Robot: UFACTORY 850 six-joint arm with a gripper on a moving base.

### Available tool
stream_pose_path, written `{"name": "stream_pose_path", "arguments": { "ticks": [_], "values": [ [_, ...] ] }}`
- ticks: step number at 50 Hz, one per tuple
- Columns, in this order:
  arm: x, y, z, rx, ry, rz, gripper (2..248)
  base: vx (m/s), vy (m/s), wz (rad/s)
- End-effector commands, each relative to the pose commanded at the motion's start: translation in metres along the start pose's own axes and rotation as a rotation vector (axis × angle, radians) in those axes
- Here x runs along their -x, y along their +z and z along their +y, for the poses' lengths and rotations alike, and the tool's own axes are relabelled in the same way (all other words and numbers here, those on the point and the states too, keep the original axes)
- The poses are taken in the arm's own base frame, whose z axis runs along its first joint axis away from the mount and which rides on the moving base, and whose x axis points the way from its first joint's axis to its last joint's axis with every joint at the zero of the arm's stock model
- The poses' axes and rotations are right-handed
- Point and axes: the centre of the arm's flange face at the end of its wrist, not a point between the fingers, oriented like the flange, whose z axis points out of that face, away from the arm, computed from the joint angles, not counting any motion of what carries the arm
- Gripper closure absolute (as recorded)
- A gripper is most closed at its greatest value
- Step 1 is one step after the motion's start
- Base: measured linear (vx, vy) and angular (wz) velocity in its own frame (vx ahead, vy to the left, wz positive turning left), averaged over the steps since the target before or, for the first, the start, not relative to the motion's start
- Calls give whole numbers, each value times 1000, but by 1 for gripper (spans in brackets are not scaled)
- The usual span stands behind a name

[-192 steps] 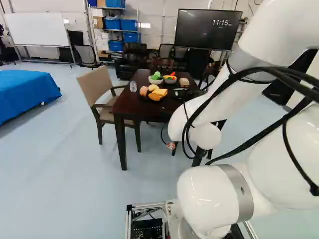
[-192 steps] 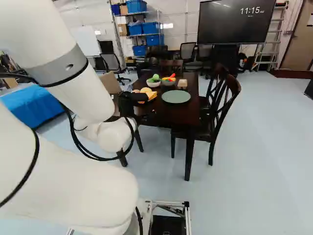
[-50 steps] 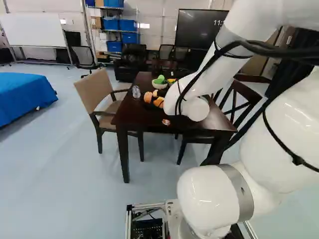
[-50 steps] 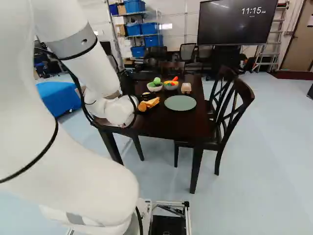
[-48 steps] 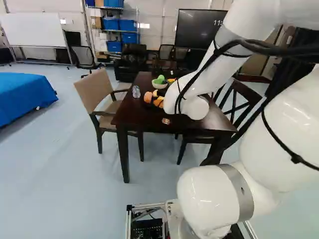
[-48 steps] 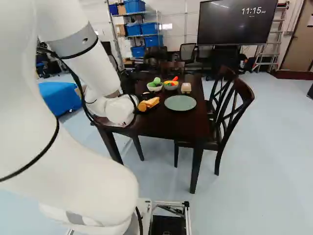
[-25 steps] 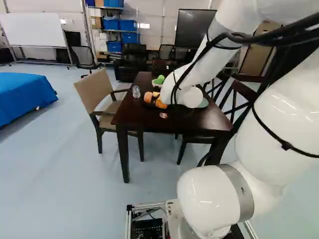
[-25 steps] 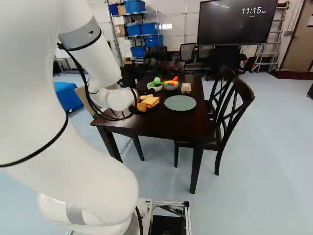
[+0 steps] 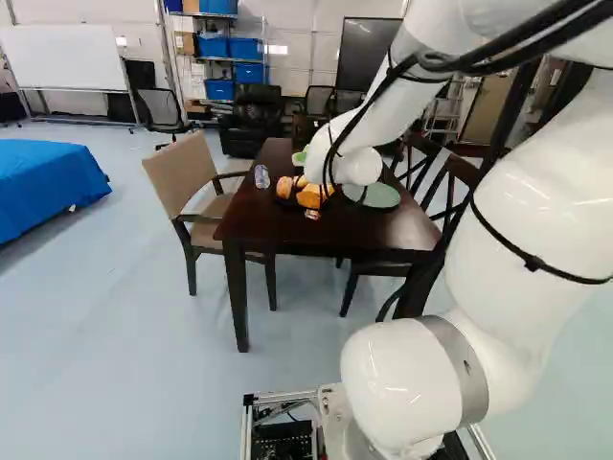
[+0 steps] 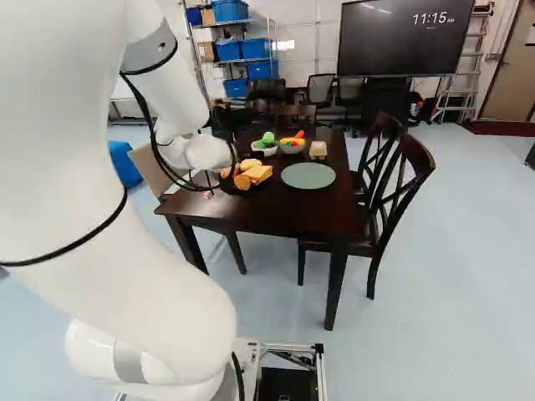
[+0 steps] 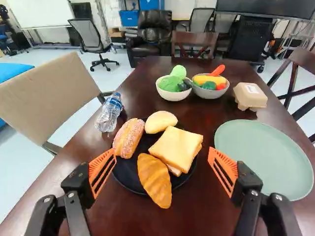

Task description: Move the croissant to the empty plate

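Observation:
In both base views the arm's white wrist [image 9: 356,167] hides the gripper's fingers. The wrist view shows the gripper [image 11: 161,156] open, nothing held, its orange pads wide apart. Ahead, between the line of the two fingers, the golden croissant [image 11: 155,180] lies on a black plate [image 11: 129,180], one end over its rim. A sandwich [image 11: 178,147], a sugared bun [image 11: 129,137] and a pale roll [image 11: 160,122] share that plate. Beyond the finger on the sandwich's side lies the bare pale green plate [image 11: 263,155], also seen in the right base view [image 10: 308,175].
On the dark table [image 10: 288,213] stand a white bowl [image 11: 173,94] and a grey bowl [image 11: 209,92] of toy vegetables, plus a carton [image 11: 250,96]. A bottle [image 11: 109,113] lies near the edge beside a beige chair [image 9: 187,172]. Wooden chairs [image 10: 393,200] flank the other side.
Earlier the base moved nearer the table; over the last second it has stayed put. The arm's wrist has shifted farther over the table, leftward in the left base view, uncovering more of the green plate there.

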Motion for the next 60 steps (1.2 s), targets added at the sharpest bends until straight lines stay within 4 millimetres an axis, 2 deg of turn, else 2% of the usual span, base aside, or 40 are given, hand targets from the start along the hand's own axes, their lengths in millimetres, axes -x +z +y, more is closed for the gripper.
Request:
{"name": "stream_pose_path", "arguments": {
  "ticks": [26, 41, 60],
  "values": [
    [-29, 29, -13, -28, -30, -138, 3, 0, 0, 0],
    [-41, 32, -13, -39, -77, -206, 3, 0, 0, 0],
    [-62, 47, -11, -42, -140, -291, 3, 0, 0, 0]
  ]
}}
